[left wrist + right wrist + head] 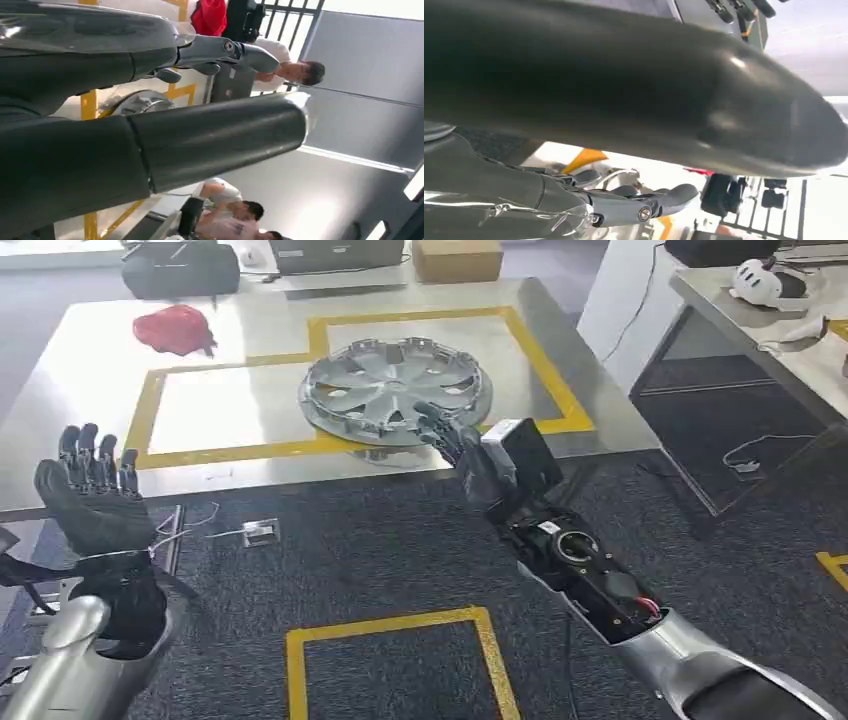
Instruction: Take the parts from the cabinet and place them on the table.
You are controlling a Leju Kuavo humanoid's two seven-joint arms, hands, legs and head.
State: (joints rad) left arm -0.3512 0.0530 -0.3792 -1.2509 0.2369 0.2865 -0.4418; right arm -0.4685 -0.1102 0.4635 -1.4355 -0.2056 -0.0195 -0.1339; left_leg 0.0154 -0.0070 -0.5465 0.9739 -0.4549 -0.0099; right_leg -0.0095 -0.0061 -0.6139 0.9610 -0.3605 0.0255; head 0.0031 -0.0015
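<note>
Hubcap (398,390) sits on table (250,405) near its front edge, right hand (447,437) at its rim; grip open. Left hand (95,490) open, empty. Release looks done.

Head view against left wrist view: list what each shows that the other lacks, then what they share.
Head view alone: the right hand at the near rim of the silver wheel cover, the white headset, the cardboard box. Left wrist view alone: people standing beyond the table, and a grey wall. Both: the left hand, fingers apart and holding nothing, the yellow tape, the red object.
</note>
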